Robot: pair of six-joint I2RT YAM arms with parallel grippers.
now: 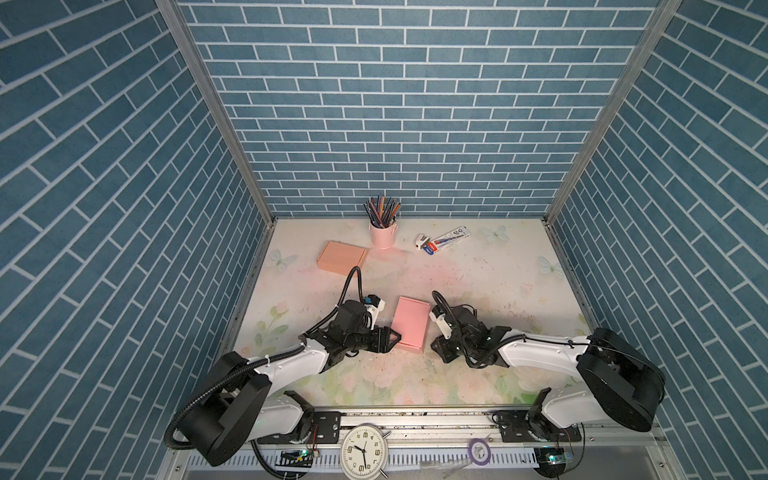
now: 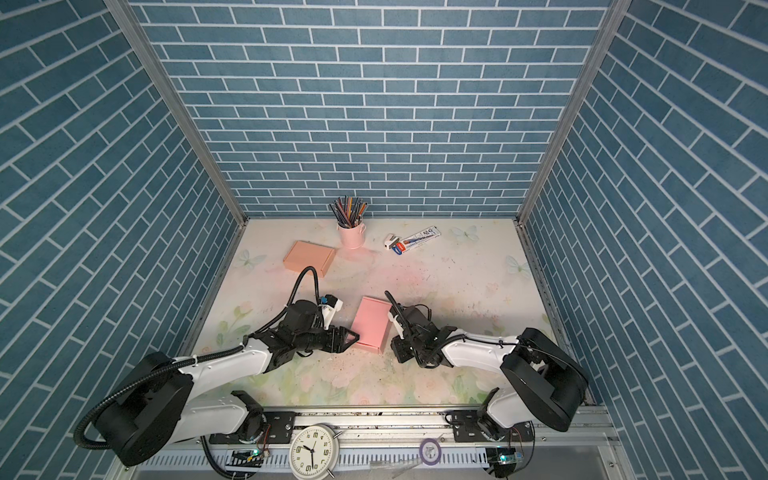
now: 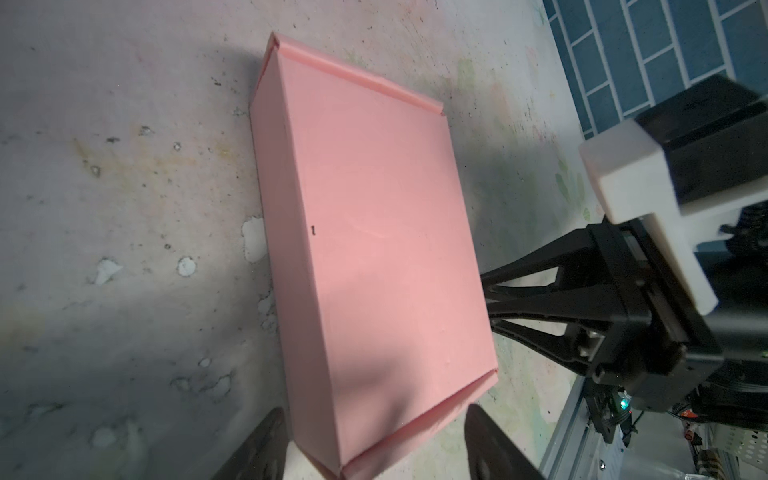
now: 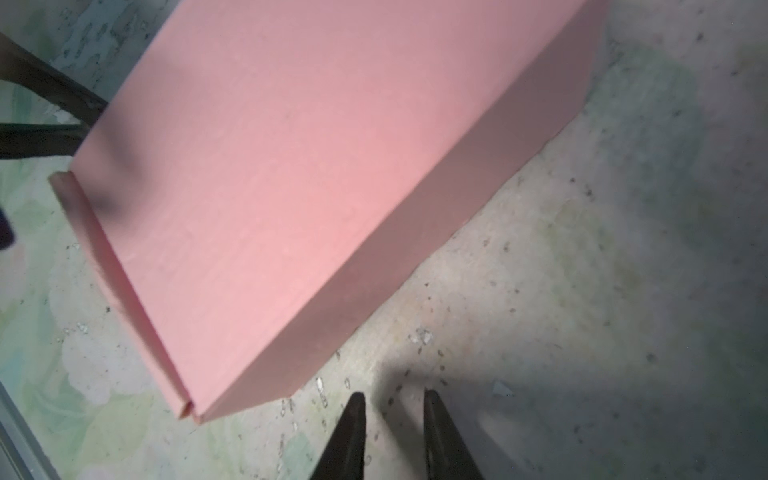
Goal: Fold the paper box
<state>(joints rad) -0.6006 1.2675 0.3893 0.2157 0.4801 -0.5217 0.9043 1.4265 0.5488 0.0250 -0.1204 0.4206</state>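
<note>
Front rail, nearest: white alarm clock [image 1: 364, 454], face up. Purple tape roll [image 1: 481, 451] lies to its right, apart from it. Both arm bases sit on this rail, well apart.

Mid table: floral mat [image 1: 519, 299], scuffed and speckled. In both top views the left arm [image 1: 291, 359] covers the mat left of the pink box [image 1: 411, 328] with its wrist block. The right arm [image 1: 540, 353] covers the mat just right of it. A black cable loop [image 1: 355, 268] rises from the left wrist and crosses the near corner of the peach box [image 1: 341, 257].

Far side: the peach box is folded closed and lies flat at far left. The pink pencil cup [image 1: 383, 236] stands upright near the back wall, full of coloured pencils [image 1: 382, 210]. To its right is a small white object [image 1: 422, 240], just beside a long printed packet [image 1: 451, 237]. Blue brick walls [image 1: 415, 104] stand on three sides.

Pink box: closed, flat on the mat at mid table, long side running near to far, between the two claws.

Left claw [image 3: 374, 411]: released, jaws spread wide. The box's near-left corner sits in the gap, a finger [image 3: 266, 440] on either side. It grips nothing.

Right claw [image 4: 392, 399]: jaws parted only narrowly, empty. Its tips are low over the mat, just beside the box's right long wall toward the near end. The right wrist view shows a strip of mat between tips and cardboard.
</note>
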